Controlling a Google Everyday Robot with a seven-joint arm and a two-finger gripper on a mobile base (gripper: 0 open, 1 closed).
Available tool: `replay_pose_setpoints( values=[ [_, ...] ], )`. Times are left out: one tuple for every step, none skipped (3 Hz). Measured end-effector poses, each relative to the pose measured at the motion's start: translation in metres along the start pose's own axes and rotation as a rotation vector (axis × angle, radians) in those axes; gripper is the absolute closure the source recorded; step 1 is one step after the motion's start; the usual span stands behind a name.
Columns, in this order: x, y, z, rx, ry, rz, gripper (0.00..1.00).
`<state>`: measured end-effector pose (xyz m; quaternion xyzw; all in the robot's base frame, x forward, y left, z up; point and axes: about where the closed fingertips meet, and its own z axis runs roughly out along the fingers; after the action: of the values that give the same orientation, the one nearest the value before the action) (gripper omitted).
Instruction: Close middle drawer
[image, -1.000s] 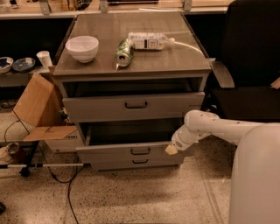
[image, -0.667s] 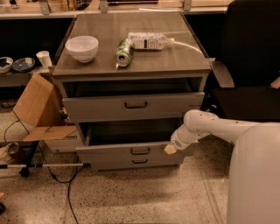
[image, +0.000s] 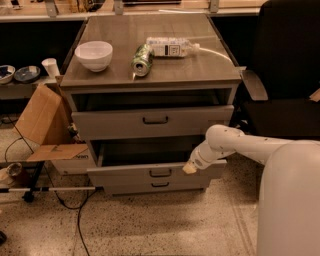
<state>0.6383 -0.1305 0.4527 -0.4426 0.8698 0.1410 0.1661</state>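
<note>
The grey cabinet has three drawers. The middle drawer is pulled out the farthest, with its dark tray open to view and a small dark handle at the centre of its front. My gripper is at the right part of that front, right of the handle, at the end of my white arm, which reaches in from the right. It looks to be touching the front. The taller top drawer stands slightly out. The narrow bottom drawer front sits just under the middle one.
On the cabinet top are a white bowl, a lying green can and a lying plastic bottle. A cardboard box and cables are on the left. A dark armchair is on the right.
My gripper has shifted a little to the left along the middle drawer's front. The drawer's position looks much the same.
</note>
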Motion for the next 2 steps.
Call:
replay_pose_setpoints(
  values=[
    [-0.0122, 0.0033, -0.0013, 0.002, -0.023, -0.030, 0.14],
    [-0.0167, 0.0063, -0.0023, 0.002, -0.031, -0.042, 0.00]
  ],
)
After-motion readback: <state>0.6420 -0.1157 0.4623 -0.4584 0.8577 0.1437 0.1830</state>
